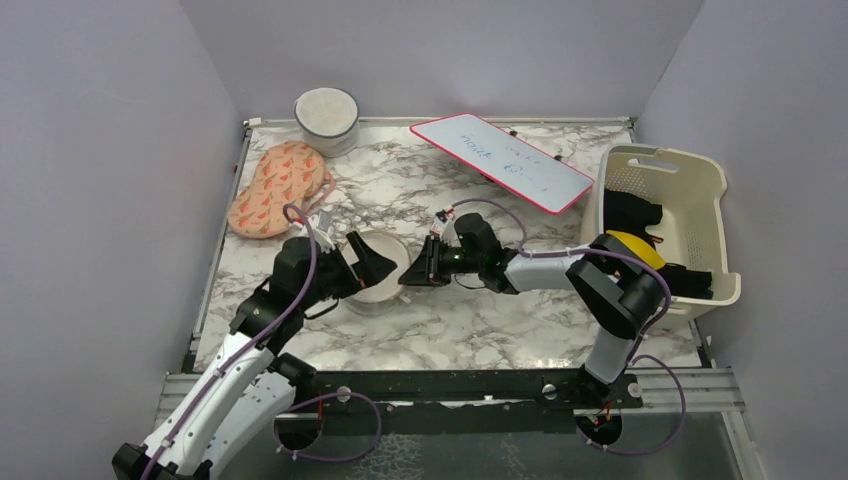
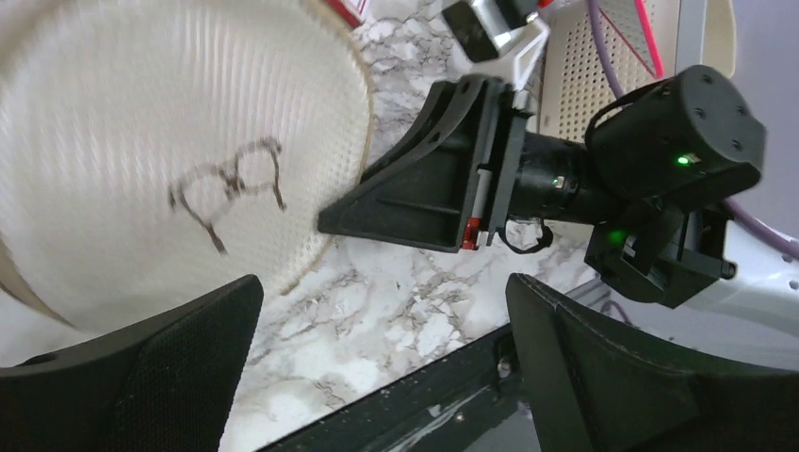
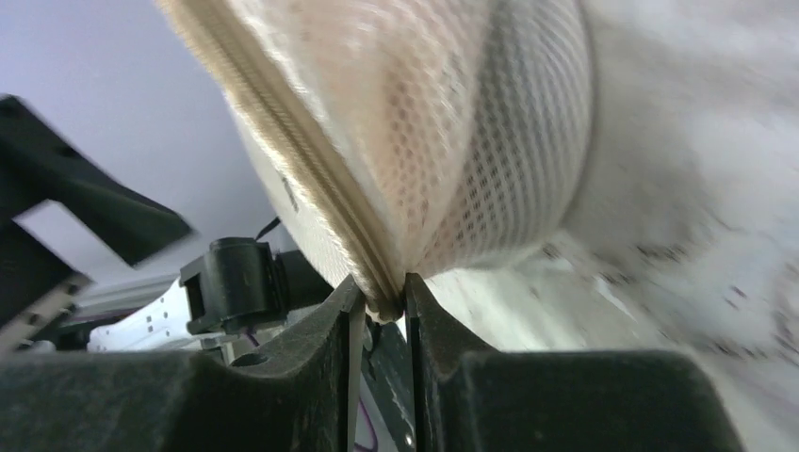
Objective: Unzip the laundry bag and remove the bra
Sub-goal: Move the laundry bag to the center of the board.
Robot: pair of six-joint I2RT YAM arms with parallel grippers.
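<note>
The left gripper (image 2: pixel 384 297) hangs with its jaws spread wide and holds nothing, just over the left side of the laundry bag (image 2: pixel 141 104). The bag sits near the middle of the marble table (image 1: pixel 500 325), its black spectacles mark facing up. At the bag's right edge the right gripper (image 3: pixel 382 287) is pinched shut on the zipper seam of the rim; whether the pull tab is between its fingers I cannot tell. No gap shows along the seam and the bra is not visible, so it is presumably inside. Unzipping looks barely begun. Next, I judge, the left gripper must clamp the bag's left side while the right draws the zipper round the rim
</note>
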